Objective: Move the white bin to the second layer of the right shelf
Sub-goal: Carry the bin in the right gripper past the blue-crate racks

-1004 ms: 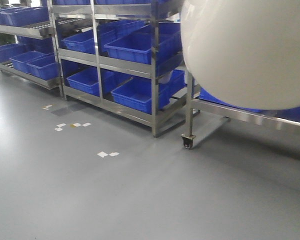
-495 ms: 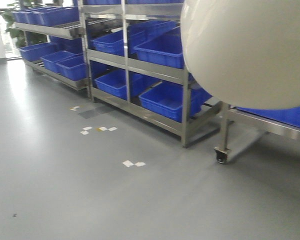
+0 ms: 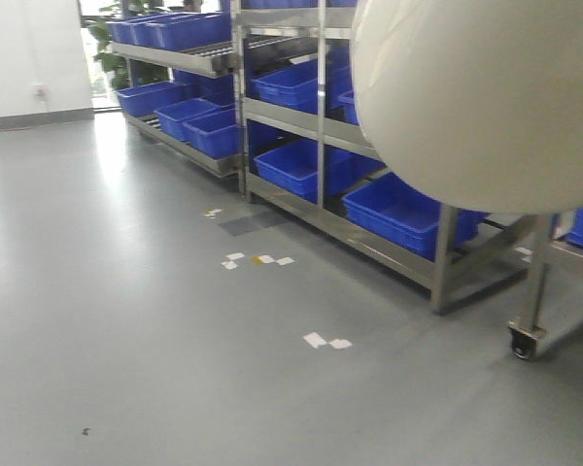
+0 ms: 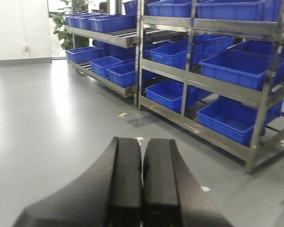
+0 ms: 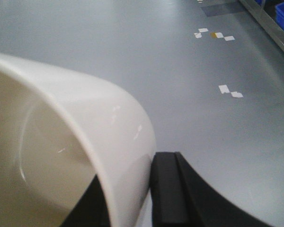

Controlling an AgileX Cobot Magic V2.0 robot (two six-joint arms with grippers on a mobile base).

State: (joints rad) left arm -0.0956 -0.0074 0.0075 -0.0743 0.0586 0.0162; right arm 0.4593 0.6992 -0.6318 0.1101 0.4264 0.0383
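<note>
Right gripper (image 5: 130,198) pinching wall of white bin (image 3: 476,97); left gripper (image 4: 143,144) closed, empty. Hold bin level, grip firm, on approach to steel racks (image 3: 321,97).

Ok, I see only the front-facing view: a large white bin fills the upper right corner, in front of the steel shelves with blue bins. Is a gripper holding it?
Observer: Yes. In the right wrist view the right gripper is shut on the white bin, with the bin's wall between its two fingers near the rim.
Operator: And the left gripper, does it help to carry?
Observer: No. The left wrist view shows the left gripper shut and holding nothing, away from the bin.
Operator: Is something inside the bin?
Observer: The part of the inside that the right wrist view shows is bare; the rest is out of the picture.
</note>
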